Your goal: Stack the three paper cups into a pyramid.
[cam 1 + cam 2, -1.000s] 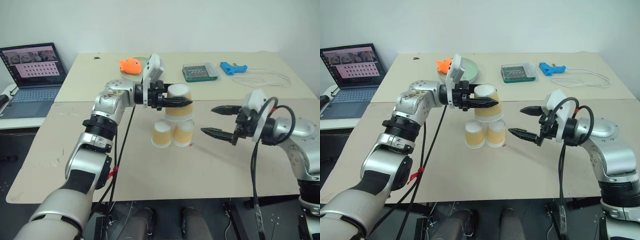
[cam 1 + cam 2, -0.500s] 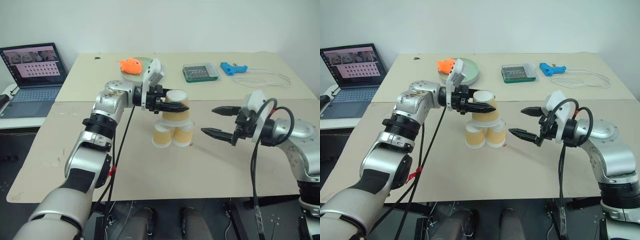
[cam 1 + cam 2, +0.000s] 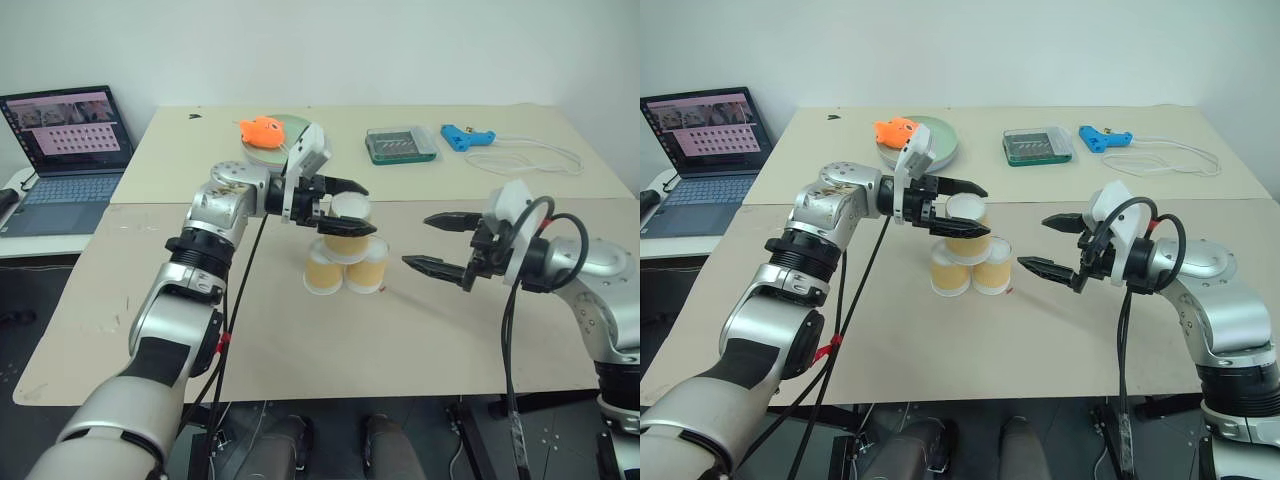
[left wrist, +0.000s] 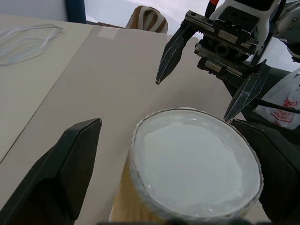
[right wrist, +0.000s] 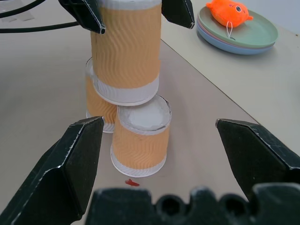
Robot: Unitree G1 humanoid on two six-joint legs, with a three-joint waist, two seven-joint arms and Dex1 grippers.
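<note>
Tan-orange paper with white bases: the three cups now stand as a pyramid near the middle of the table [image 3: 150, 290], all upside down. The two lower cups, one [image 3: 323, 268] on the robot's left and one [image 3: 367, 266] on its right, sit touching side by side, and the top cup [image 3: 346, 221] rests across their upturned bases, straddling the seam. In the right wrist view that top cup [image 5: 125, 54] looks seated a little toward the far lower cup and slightly askew, though how square it sits is hard to judge. The left gripper [image 3: 352, 208] brackets the top cup with its fingers spread, one above and behind, one below and in front, with a gap visible only on the left side in the left wrist view, so the cup appears released rather than held. The right gripper [image 3: 436, 241] hangs off to the right of the stack, well apart from it, jaws wide and holding nothing. The step in hand reads as the release of the last cup, so the stacking itself seems done. The next move calls for drawing the left gripper straight back along its own line, toward the robot's left, without a finger brushing the cup wall, since a light paper cup perched on two bases would likely tip at a nudge.
</note>
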